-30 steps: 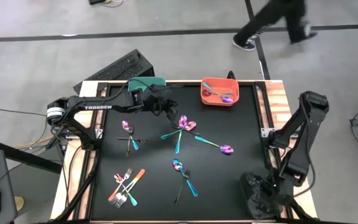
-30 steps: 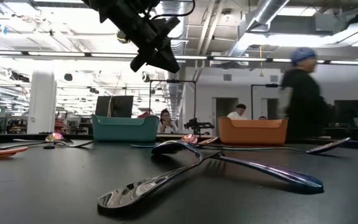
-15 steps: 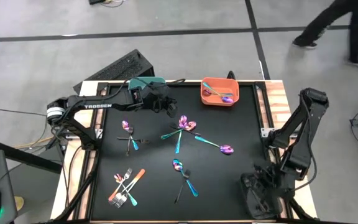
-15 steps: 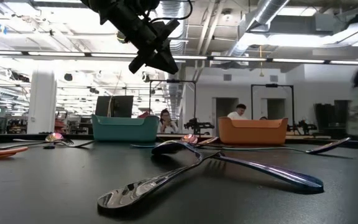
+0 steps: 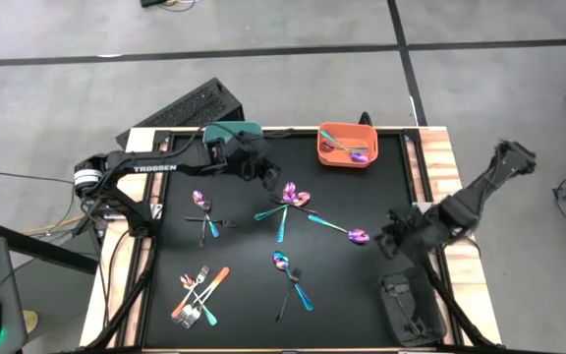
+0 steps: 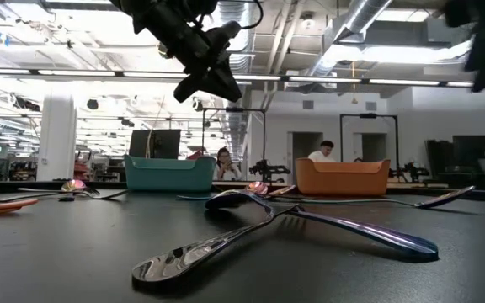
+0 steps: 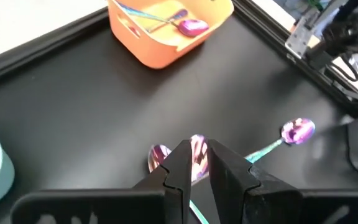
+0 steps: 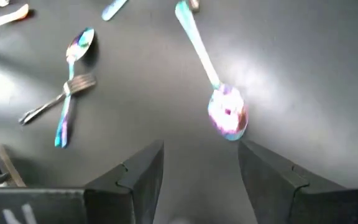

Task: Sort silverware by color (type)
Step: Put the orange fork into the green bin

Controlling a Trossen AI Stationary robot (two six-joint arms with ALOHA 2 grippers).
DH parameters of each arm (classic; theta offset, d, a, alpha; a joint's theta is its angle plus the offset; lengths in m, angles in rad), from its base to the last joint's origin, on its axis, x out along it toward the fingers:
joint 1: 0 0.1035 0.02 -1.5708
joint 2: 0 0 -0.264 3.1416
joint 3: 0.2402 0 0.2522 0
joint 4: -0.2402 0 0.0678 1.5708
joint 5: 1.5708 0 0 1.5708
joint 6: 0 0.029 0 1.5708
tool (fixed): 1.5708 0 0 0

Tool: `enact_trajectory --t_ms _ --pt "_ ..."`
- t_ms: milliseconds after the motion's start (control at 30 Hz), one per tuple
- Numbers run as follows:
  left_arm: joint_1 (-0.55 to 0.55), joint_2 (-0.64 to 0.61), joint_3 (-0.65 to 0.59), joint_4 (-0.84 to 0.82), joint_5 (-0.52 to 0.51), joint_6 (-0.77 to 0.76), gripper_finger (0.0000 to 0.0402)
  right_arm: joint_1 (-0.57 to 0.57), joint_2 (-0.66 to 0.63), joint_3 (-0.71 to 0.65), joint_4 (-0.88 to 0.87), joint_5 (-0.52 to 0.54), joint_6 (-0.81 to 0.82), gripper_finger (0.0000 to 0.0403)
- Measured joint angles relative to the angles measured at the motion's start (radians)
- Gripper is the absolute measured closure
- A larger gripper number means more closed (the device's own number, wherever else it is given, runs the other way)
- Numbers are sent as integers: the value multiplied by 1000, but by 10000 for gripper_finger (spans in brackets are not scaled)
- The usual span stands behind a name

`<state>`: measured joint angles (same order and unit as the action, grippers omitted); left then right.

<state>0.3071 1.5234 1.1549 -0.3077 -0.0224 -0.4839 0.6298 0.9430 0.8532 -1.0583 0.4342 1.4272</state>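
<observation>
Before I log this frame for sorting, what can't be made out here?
- Teal bin: in the high view, the left arm covers most of it, so its contents are hidden.
- Left gripper: jaws near shut; whether they hold anything is unclear.
- Cluster of forks: too small to count.

You have silverware (image 5: 285, 208) scattered flat on the mat, crossed teal-handled spoons with iridescent purple bowls mid-mat, one lone teal spoon (image 5: 342, 230) to their right, forks with orange and teal handles (image 5: 199, 292) heaped near-left, a spoon (image 5: 354, 151) lying in the orange bin
</observation>
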Motion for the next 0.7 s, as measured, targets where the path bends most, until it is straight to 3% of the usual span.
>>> enact_trajectory --t_ms 167,367,467,700 --pt "-5 -2 0 -109 18 -58 362 -260 20 0 150 -145 -350 181" --pt "-49 -2 0 -391 158 -210 331 -486 64 0 397 -288 -608 181" --pt "-140 -2 0 -541 245 -328 310 -561 90 0 474 -331 -670 182" --pt "-441 -2 -1 -672 242 -527 289 -671 166 0 524 -362 -771 182"
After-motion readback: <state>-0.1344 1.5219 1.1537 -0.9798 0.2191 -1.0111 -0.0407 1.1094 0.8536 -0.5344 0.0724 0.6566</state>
